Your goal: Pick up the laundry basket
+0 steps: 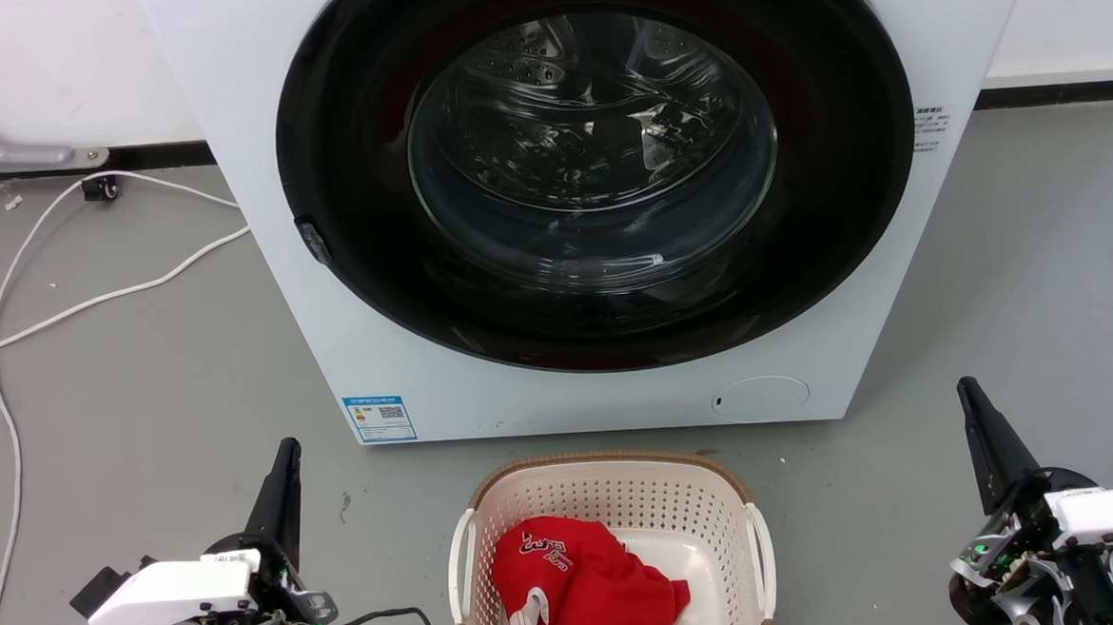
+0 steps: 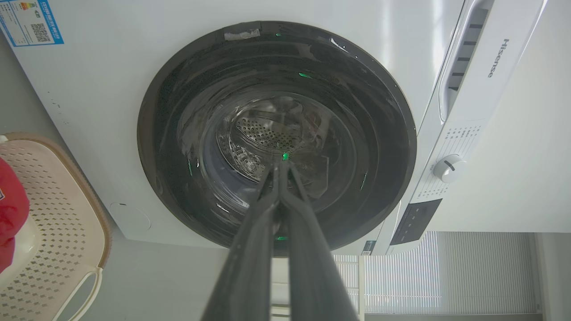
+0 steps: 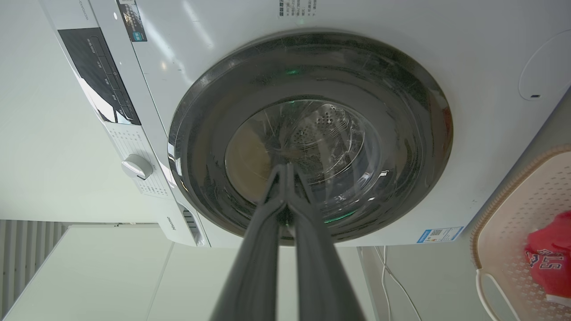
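Note:
The laundry basket [image 1: 623,499] sits on the grey floor at the bottom centre of the head view, just before the washer. It is cream, perforated, with a brown rim and white side handles, and it holds a red garment [image 1: 575,583]. My left gripper [image 1: 287,446] stands shut well to the basket's left, holding nothing. My right gripper [image 1: 963,384] is shut too, far off to the basket's right. In the left wrist view, the basket [image 2: 58,214] lies at the left edge beside my shut gripper [image 2: 281,167]. The right wrist view has the basket [image 3: 526,200] at the right edge and my gripper [image 3: 285,167] at centre.
A white front-loading washer [image 1: 425,357] with a shut dark round door [image 1: 597,167] stands directly behind the basket. White cables [image 1: 70,305] trail over the floor at the left. Bare grey floor lies on both sides of the basket.

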Tool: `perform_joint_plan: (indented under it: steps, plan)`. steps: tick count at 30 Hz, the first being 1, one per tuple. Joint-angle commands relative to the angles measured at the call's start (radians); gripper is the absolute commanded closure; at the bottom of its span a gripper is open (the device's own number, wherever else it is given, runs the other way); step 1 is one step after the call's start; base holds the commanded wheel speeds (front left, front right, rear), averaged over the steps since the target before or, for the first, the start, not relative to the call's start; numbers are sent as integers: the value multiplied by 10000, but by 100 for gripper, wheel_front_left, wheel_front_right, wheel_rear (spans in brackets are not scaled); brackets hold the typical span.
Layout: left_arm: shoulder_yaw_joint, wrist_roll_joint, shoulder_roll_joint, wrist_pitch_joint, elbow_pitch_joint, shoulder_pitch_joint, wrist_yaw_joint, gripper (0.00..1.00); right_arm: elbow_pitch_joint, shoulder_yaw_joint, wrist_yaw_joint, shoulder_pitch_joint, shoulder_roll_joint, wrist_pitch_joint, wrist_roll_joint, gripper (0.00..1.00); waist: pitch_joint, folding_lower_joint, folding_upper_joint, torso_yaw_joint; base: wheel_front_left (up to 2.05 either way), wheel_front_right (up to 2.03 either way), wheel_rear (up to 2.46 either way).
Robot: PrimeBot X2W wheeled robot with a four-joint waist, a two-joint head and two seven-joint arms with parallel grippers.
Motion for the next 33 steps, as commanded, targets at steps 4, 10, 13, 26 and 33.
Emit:
perform_joint_plan:
  steps: [4, 10, 13, 26, 33]
  plan:
    - [35, 62, -14, 45, 14, -105, -31, 100, 14, -21, 0, -102, 44, 43, -24, 100, 0, 0, -1, 0, 0, 0, 0]
    - [41, 69, -18, 52, 14, -106, -30, 100, 14, -27, 0, -103, 48, 48, -31, 100, 0, 0, -1, 0, 0, 0, 0]
    - [44, 74, -21, 54, 15, -106, -30, 100, 15, -31, 0, -103, 48, 39, -35, 100, 0, 0, -1, 0, 0, 0, 0]
    - [-78, 125, -68, -136, 139, 296, 12, 0, 108, 127, -2, 301, 42, -137, -118, 0, 2, 0, -1, -1, 0, 0, 0]
    - [-178, 409, -67, -485, -137, 479, 9, 0, -73, 356, -1, 438, 44, -490, -539, 0, -5, 0, -1, -4, 0, 0, 0]
